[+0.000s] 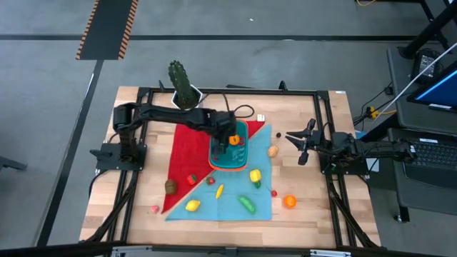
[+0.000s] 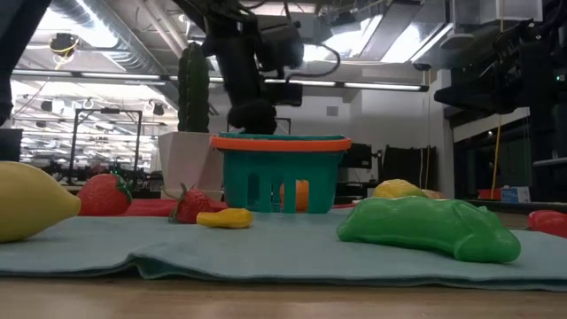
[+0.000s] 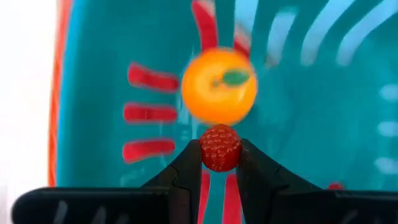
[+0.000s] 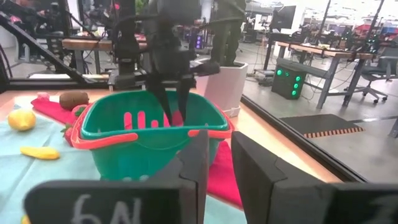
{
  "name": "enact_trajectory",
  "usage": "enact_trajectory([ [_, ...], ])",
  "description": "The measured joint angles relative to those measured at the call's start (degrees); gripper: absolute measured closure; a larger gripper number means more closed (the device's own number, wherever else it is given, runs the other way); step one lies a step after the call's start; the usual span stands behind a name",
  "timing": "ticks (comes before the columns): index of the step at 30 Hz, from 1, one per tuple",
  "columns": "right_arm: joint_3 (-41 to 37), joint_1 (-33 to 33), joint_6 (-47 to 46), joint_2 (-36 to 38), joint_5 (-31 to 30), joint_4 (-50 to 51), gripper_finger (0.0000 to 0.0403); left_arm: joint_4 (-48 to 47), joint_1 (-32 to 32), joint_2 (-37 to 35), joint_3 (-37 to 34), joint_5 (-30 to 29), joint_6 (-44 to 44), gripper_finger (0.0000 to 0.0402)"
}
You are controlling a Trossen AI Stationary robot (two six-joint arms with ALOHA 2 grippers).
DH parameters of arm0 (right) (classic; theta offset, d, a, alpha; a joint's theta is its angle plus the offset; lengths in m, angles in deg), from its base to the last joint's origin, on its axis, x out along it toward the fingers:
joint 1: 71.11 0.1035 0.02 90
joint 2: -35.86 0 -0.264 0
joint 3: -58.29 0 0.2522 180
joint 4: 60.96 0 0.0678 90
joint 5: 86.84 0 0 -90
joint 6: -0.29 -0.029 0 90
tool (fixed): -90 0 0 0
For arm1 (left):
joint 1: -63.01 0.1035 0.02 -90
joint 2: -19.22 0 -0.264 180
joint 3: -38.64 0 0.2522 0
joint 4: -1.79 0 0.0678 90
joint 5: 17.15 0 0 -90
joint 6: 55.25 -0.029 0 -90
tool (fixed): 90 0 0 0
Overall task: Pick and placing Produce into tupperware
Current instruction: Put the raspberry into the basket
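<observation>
Overhead, table-level and wrist views share the tupperware (image 1: 229, 152).

Hidden or indistinct items: in the low view the left gripper's tip sinks behind the wall of the teal tupperware (image 2: 282, 175), so its fingers cannot be seen there; an orange piece (image 2: 299, 196) shows only through the wall's slots. The lemon (image 2: 31, 202) is cut off by that picture's left edge, and a red piece (image 2: 550, 221) by the right edge. In the left wrist view the orange (image 3: 219, 85) on the container floor is blurred, and the tupperware runs past every edge but the left. In the high view the strawberry in the left gripper (image 1: 233, 140) is too small to make out, as is a small pinkish piece (image 1: 154, 209) on the desk (image 1: 321, 228).
</observation>
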State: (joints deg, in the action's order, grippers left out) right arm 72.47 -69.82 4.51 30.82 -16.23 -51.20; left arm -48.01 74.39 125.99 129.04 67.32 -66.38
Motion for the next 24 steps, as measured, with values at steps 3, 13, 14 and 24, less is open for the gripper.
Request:
enact_trajectory([
  [3, -0.01, -0.01, 0.58, 0.0, -0.01, -0.03, 0.033, 0.03, 0.02, 0.75, 0.42, -0.11, -0.02, 0.0332],
  [13, -0.01, 0.0, 0.59, -0.11, 0.0, -0.08, 0.033, -0.52, -0.02, 1.39, 0.43, -0.42, -0.16, 0.0332],
  [14, -0.01, 0.01, 0.59, -0.11, 0.0, -0.08, 0.033, -0.62, -0.02, 1.66, 0.43, -0.64, -0.19, 0.0332],
  [24, -0.01, 0.01, 0.59, -0.11, -0.02, -0.08, 0.033, -0.46, -0.02, 2.07, 0.43, -3.4, -0.13, 0.03],
])
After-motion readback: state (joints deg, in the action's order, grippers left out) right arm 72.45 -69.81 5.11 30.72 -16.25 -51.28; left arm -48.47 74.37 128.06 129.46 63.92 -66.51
